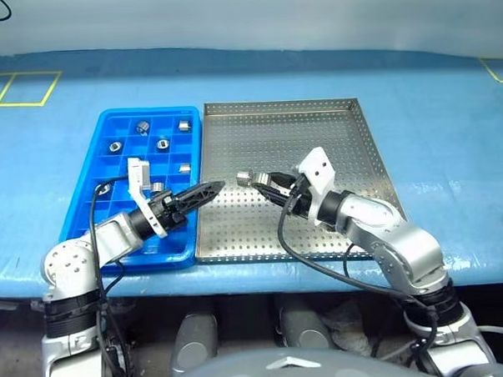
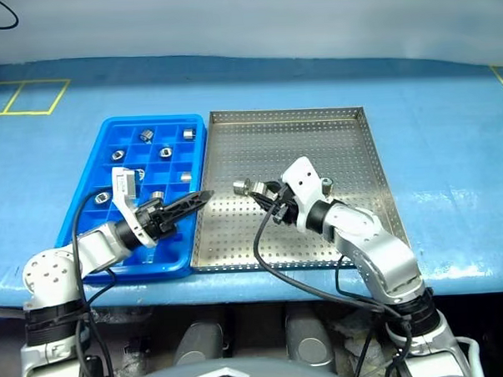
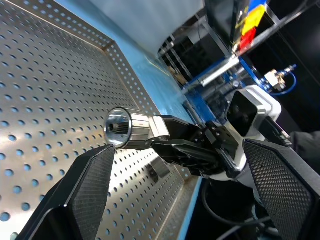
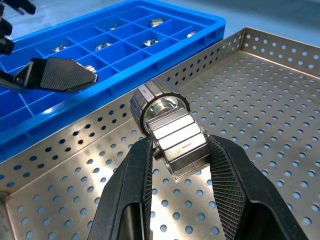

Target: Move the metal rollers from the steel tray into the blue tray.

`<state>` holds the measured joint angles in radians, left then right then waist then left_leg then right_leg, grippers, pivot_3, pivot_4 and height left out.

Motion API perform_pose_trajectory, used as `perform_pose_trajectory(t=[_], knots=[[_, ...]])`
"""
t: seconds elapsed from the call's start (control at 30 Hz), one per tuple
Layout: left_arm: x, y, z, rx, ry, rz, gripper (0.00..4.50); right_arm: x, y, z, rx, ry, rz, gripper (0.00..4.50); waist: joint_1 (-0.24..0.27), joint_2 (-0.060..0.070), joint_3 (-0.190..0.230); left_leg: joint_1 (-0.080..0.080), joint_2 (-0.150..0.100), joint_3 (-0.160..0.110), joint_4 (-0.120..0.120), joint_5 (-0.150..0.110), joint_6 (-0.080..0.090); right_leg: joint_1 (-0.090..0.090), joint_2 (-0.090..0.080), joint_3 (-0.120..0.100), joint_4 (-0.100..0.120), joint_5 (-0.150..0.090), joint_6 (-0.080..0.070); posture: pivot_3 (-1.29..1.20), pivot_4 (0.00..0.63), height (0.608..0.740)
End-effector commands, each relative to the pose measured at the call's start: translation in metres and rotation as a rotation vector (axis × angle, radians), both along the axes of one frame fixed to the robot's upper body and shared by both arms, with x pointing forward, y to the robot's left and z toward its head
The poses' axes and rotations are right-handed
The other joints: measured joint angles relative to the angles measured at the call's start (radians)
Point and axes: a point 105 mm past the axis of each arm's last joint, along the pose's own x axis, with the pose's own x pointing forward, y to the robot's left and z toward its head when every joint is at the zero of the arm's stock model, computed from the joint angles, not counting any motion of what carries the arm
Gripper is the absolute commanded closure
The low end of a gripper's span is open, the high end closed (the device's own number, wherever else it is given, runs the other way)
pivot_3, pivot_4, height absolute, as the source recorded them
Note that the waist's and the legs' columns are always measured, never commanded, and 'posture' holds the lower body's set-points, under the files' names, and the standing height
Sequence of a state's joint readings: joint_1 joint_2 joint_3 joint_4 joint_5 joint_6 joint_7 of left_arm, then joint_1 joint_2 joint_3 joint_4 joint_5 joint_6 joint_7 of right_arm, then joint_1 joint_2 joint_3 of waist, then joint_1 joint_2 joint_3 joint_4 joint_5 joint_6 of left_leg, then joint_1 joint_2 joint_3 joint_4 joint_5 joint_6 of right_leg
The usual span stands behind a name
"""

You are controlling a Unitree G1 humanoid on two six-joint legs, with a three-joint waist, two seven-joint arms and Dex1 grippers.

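One steel tray [image 1: 332,122] and one blue tray [image 1: 108,120] lie side by side on the worktop. Seven metal rollers [image 1: 115,147] sit in compartments of the blue tray, though an arm may hide others near its front edge. Two further rollers [image 4: 167,127], stuck together, are held by the right gripper [image 4: 175,150] fingers above the steel tray.

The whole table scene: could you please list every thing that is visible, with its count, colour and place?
Metal rollers in the blue tray: seven, silver, one per compartment.
Held rollers: two, silver, above the steel tray's floor.
Blue tray: one, bright blue, left of the steel tray.
Steel tray: one, silver, perforated, middle of the table.
Table cover: one, blue, under both trays.
Yellow tape: lines at the far corners.
Left gripper: black, open, at the blue tray's right edge.
Right gripper: black, shut on one of the held rollers.
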<state>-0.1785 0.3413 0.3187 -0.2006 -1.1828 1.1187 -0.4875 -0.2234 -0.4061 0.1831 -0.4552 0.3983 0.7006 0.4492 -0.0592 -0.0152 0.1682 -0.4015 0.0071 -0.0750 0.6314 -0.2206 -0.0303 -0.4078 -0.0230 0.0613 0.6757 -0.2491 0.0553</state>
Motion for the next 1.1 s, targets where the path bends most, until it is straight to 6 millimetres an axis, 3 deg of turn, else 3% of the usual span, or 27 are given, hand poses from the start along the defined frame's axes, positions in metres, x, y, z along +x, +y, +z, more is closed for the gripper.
perform_pose_trajectory(t=[0.03, 0.13, 0.67, 0.93, 1.1], knots=[[0.0, 0.0, 0.002, -0.027, -0.004, 0.057, 0.0, 0.001, 0.002, 0.024, 0.04, -0.103, -0.004, 3.2, 0.0, 0.0, 0.0, 0.0, 0.0, 0.0, 0.0, 0.0, 0.0, 0.0, 0.0, 0.0, 0.0, 0.0, 0.0, -0.01, 0.15, 0.74], [-0.001, -0.004, -0.004, 0.012, 0.006, 0.082, 0.0, 0.0, 0.005, 0.03, 0.061, -0.123, -0.009, 3.2, 0.001, 0.0, 0.0, 0.0, 0.0, 0.0, 0.0, 0.0, 0.0, 0.0, 0.0, 0.0, 0.0, 0.0, 0.0, -0.01, 0.15, 0.74], [0.003, -0.016, 0.01, -0.097, -0.034, 0.057, 0.0, -0.04, 0.037, 0.039, 0.127, -0.081, 0.191, 3.2, 0.008, 0.0, 0.0, 0.0, 0.0, 0.0, 0.0, 0.0, 0.0, 0.0, 0.0, 0.0, 0.0, 0.0, 0.001, -0.01, 0.15, 0.74], [0.002, -0.019, 0.014, -0.164, -0.011, 0.01, 0.0, -0.045, 0.036, 0.041, 0.133, -0.07, 0.211, 3.2, 0.008, 0.0, 0.0, 0.0, 0.0, 0.0, 0.001, 0.0, 0.0, 0.0, 0.0, 0.0, 0.0, -0.001, 0.002, -0.03, 0.15, 0.74], [0.0, -0.018, 0.011, -0.172, 0.018, -0.003, 1.55, -0.043, 0.033, 0.041, 0.131, -0.067, 0.197, 3.2, 0.007, 0.0, 0.0, 0.0, 0.0, 0.0, 0.001, 0.0, 0.0, 0.0, 0.0, 0.0, 0.0, -0.001, 0.002, -0.03, 0.15, 0.74]])
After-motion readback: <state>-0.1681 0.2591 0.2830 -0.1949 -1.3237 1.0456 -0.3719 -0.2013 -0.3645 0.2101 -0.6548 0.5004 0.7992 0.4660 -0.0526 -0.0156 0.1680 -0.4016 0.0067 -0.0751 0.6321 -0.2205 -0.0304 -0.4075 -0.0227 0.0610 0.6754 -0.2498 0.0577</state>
